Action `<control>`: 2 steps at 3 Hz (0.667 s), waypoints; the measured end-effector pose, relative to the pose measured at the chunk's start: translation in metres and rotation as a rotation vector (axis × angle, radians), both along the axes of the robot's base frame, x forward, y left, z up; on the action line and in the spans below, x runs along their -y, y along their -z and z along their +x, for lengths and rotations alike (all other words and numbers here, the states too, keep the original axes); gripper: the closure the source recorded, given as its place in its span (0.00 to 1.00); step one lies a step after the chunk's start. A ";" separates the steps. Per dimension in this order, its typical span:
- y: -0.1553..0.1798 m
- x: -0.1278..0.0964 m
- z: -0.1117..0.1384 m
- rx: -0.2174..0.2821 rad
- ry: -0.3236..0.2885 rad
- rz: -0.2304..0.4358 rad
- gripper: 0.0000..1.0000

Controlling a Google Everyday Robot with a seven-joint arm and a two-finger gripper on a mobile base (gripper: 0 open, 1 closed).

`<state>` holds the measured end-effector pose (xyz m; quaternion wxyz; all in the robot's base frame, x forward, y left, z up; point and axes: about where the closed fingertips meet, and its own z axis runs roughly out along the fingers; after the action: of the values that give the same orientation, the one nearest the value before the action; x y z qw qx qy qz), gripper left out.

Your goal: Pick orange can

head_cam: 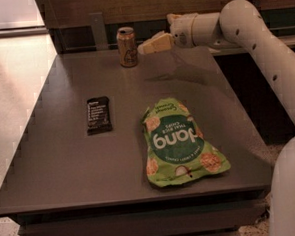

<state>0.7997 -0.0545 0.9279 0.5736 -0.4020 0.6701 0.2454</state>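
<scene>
The orange can (pixel 127 46) stands upright near the far edge of the dark grey table (pixel 65 160), golden-orange with a dark mark and a silver top. My gripper (pixel 150 44) reaches in from the right on the white arm (pixel 263 48). Its pale fingers point left and end just right of the can, at the can's height, a small gap away. Nothing is held in it.
A green snack bag (pixel 179 143) lies flat at the table's middle right. A small black bar wrapper (pixel 98 114) lies at the middle left. A wooden wall and a dark ledge run behind the table. The floor lies to the left.
</scene>
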 end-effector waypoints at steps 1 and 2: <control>0.021 -0.043 0.024 -0.030 -0.065 0.031 0.00; 0.034 -0.067 0.033 -0.052 -0.101 0.050 0.00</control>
<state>0.8326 0.0123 0.8936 0.5528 -0.4145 0.6572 0.3011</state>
